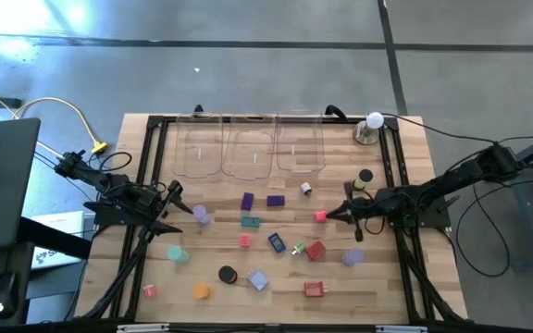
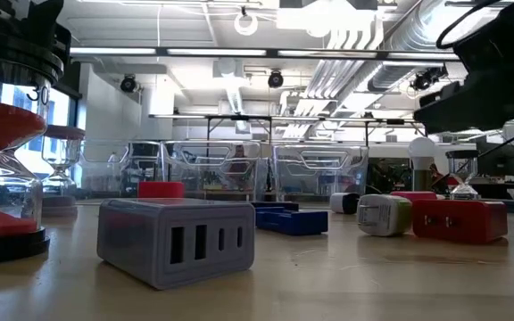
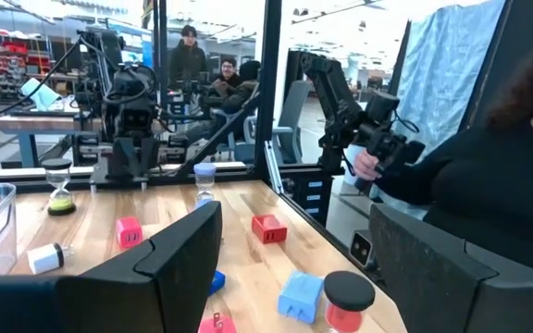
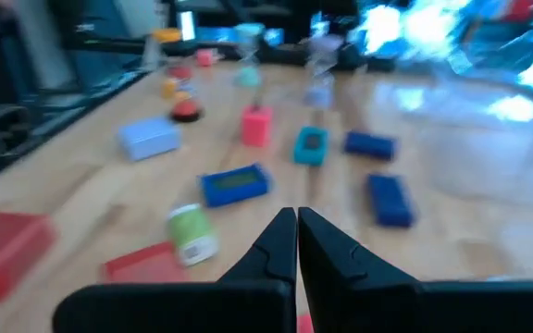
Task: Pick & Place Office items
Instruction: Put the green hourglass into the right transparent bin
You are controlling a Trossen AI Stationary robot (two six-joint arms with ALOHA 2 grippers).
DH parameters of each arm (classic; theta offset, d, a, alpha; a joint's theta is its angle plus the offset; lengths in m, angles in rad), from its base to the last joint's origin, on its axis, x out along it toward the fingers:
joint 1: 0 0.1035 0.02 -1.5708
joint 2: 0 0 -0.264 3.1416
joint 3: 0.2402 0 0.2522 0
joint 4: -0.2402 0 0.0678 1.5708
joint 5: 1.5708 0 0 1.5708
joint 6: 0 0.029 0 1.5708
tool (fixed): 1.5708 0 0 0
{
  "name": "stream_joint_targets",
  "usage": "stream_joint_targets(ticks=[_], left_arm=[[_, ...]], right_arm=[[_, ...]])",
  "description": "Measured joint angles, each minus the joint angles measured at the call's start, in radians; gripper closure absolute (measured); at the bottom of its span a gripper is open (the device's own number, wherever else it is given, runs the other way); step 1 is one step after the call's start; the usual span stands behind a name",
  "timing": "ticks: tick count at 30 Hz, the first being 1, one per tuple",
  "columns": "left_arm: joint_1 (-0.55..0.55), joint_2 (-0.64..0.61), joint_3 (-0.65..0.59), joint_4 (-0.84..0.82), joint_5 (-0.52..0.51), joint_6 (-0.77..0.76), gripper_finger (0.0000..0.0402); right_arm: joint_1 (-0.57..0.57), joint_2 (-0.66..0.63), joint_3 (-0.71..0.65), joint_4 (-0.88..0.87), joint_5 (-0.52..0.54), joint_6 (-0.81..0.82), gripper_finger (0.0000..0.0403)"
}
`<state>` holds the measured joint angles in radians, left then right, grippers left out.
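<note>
Grey block (image 2: 175,239) sits closest to the low camera, on the wooden surface (image 1: 387,282). Coloured office items (image 1: 276,242) lie scattered mid-surface, in front of three clear trays (image 1: 251,143); none in the trays. Left gripper (image 1: 176,199) at the left edge, jaws parted wide, empty. Right gripper (image 1: 333,214) just beside a small pink block (image 1: 320,216), jaws shut tight, holding nothing.

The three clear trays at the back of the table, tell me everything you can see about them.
The three clear trays look like thin transparent plastic with rounded corners. They stand upright side by side in a row along the table's far edge, between the black frame rails. All three appear empty; no coloured piece and neither tool touches them.
</note>
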<state>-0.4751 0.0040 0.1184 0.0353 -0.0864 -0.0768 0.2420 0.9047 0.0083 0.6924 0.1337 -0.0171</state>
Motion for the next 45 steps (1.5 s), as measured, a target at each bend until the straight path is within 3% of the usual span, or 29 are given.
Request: stream_joint_targets(ticks=[6,10,13,17,20,27,35,40,45], left_arm=[[0.0,0.0,0.0,-0.002,0.0,0.021,0.0135],[0.0,0.0,0.0,0.001,-0.024,-0.071,0.0135],[0.0,0.0,0.0,0.017,-0.131,-0.094,0.0135],[0.0,0.003,0.0,0.027,-0.288,-0.174,0.0135],[0.0,0.034,0.0,0.067,-0.309,-0.176,0.0135],[0.0,0.267,0.02,0.287,-0.207,-0.164,0.0135],[0.0,0.569,0.133,0.379,-0.204,-0.163,0.0135],[-0.011,0.715,0.163,0.488,-0.203,-0.132,0.0135],[-0.024,0.805,0.164,0.581,-0.203,-0.103,0.0135]], right_arm=[[0.0,0.0,0.024,0.01,0.076,-0.019,0.04],[0.0,-0.003,0.054,-0.033,0.014,-0.013,0.04],[0.0,-0.055,0.111,-0.214,-0.001,-0.014,0.04],[0.0,-0.136,0.258,-0.61,0.053,0.009,0.04],[0.0,-0.187,0.368,-0.782,0.076,0.039,0.04],[0.0,-0.234,0.518,-0.868,0.072,0.021,0.04],[0.0,-0.209,0.702,-1.057,0.121,0.093,0.0396],[0.0,-0.136,0.807,-1.188,0.211,0.124,0.0367],[0.0,-0.049,0.885,-1.337,0.201,0.27,0.0307]])
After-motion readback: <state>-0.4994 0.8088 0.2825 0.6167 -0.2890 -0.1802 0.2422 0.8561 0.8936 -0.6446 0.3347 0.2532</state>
